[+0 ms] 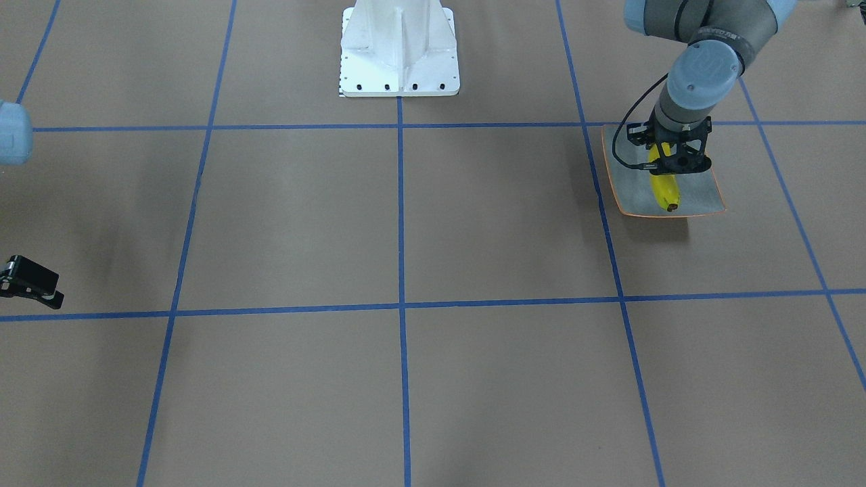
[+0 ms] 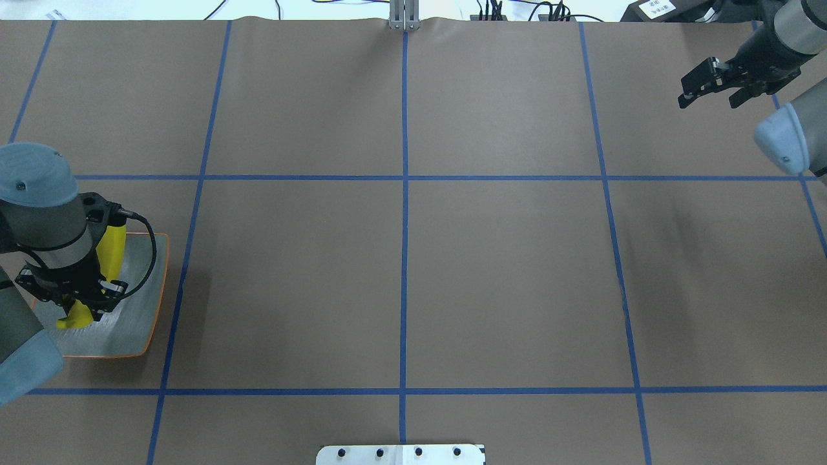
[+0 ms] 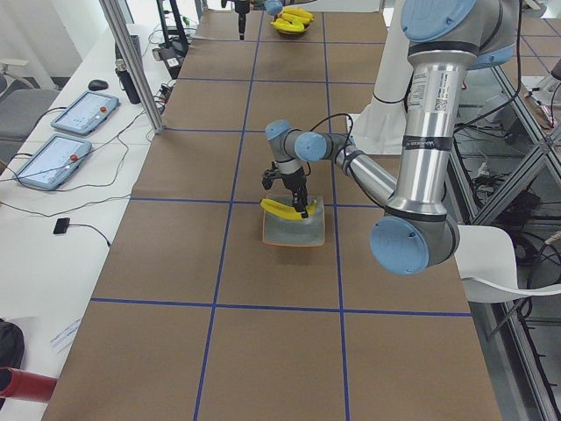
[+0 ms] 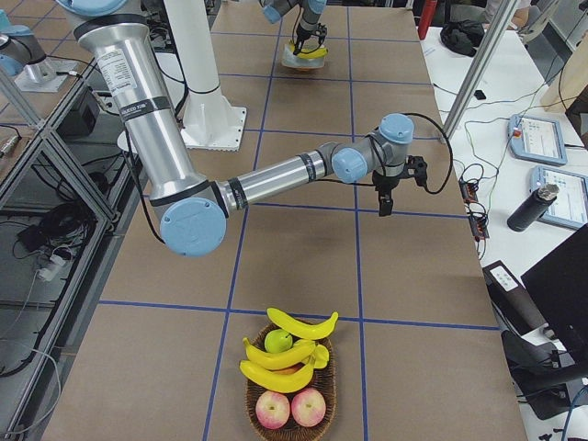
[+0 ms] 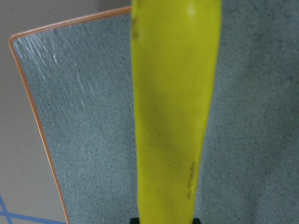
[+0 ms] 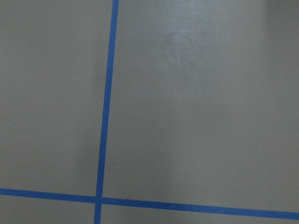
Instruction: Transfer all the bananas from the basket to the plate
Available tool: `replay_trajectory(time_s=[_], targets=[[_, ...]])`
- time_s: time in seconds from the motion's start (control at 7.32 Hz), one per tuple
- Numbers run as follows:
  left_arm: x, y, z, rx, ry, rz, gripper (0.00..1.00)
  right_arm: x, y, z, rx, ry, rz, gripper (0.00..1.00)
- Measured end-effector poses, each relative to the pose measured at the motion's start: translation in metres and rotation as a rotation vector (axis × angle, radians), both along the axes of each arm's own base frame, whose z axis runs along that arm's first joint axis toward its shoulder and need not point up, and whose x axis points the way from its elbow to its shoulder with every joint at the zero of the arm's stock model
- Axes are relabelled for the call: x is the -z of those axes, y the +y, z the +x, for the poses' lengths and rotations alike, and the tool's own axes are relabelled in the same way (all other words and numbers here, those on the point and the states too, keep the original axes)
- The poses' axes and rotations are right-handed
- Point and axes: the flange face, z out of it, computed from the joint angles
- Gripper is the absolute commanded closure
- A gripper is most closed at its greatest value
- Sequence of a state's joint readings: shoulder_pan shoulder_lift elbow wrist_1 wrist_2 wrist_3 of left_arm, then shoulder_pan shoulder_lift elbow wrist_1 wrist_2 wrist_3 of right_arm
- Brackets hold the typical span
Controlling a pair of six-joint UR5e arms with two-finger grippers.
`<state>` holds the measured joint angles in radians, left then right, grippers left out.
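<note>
One banana [image 1: 666,193] lies lengthwise over the plate [image 1: 700,193], a square grey-green dish with an orange rim near the robot's left table end. My left gripper [image 1: 670,166] points down at a slant, shut on this banana's middle; the left wrist view shows the banana [image 5: 173,116] filling the centre above the plate [image 5: 84,116]. Three more bananas [image 4: 276,354] sit in the wicker basket [image 4: 331,395] at the table's far right end. My right gripper [image 2: 709,102] hangs open over bare table, with nothing between its fingers, between the table's middle and the basket.
Two red apples [image 4: 289,409] and a green one [image 4: 277,342] share the basket. The white robot base [image 1: 399,54] stands at the table's middle edge. Blue tape lines grid the brown table. Tablets and a bottle [image 4: 531,207] lie on side benches.
</note>
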<state>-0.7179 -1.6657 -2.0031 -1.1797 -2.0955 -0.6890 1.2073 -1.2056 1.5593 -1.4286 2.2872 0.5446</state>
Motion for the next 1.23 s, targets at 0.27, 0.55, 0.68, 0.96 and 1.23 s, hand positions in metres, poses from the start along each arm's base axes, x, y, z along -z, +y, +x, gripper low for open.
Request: replay_trajectory(time_s=[0.27, 0.55, 0.68, 0.96, 1.23], targets=[[-0.002, 0.000, 0.001, 0.000, -0.003, -0.004, 0.00, 0.000, 0.000, -0.001, 0.001, 0.000, 0.001, 0.00], [0.001, 0.000, 0.000, 0.001, 0.001, -0.001, 0.00, -0.001, 0.000, -0.001, 0.002, 0.001, -0.001, 0.00], [0.004, 0.000, 0.000, 0.002, 0.005, 0.003, 0.00, -0.002, 0.000, -0.001, 0.002, 0.001, -0.003, 0.00], [0.021, -0.015, -0.011, 0.042, 0.032, 0.028, 0.00, -0.007, -0.001, 0.002, 0.006, 0.007, -0.002, 0.00], [0.064, -0.066, -0.050, 0.162, 0.096, 0.097, 0.00, -0.031, -0.003, 0.021, 0.037, 0.032, 0.023, 0.00]])
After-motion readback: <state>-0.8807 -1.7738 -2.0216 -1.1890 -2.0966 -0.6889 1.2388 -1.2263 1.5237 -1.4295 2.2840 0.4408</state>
